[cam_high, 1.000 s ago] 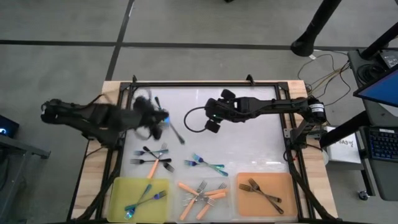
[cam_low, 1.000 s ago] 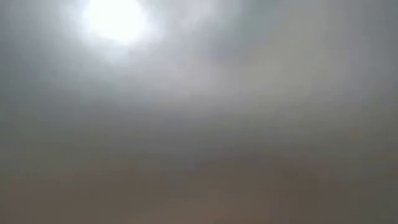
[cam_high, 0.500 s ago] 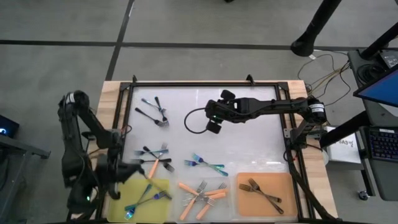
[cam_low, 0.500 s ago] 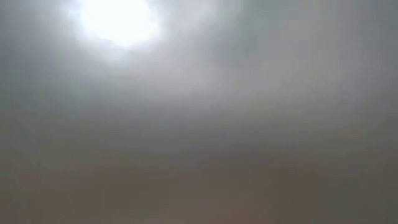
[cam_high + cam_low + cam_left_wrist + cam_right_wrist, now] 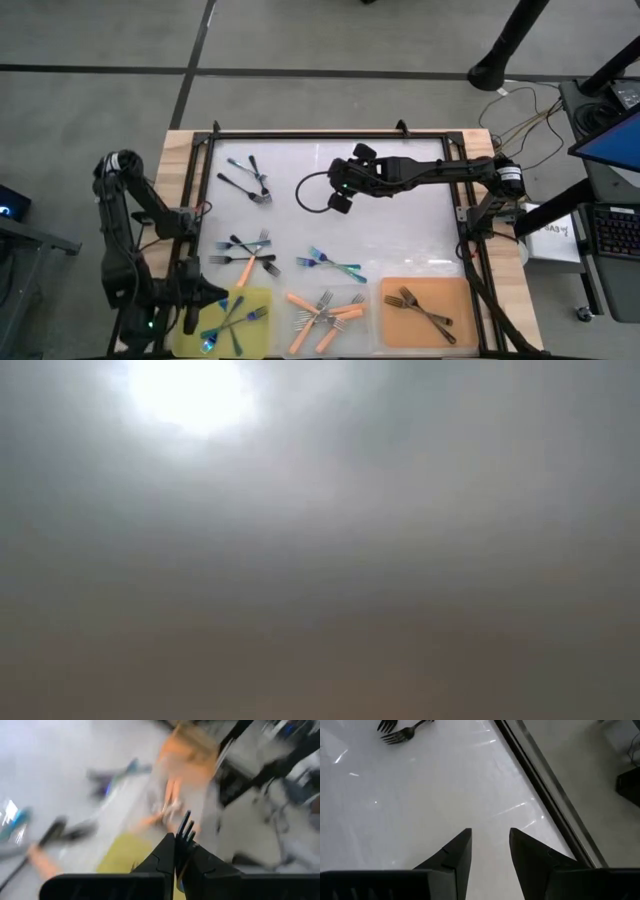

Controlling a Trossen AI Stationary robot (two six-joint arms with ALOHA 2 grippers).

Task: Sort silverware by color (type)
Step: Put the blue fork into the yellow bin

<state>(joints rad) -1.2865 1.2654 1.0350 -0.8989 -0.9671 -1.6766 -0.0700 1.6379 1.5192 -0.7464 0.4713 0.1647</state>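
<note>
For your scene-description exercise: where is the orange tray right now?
In the high view the orange tray sits at the table's near edge on the right-arm side, beside the clear middle tray, with dark forks lying in it.

White tabletop in black frame, yellow-green tray, clear tray and orange tray along near edge, loose dark forks near far left corner, mixed fork cluster and blue-teal forks before trays
</note>
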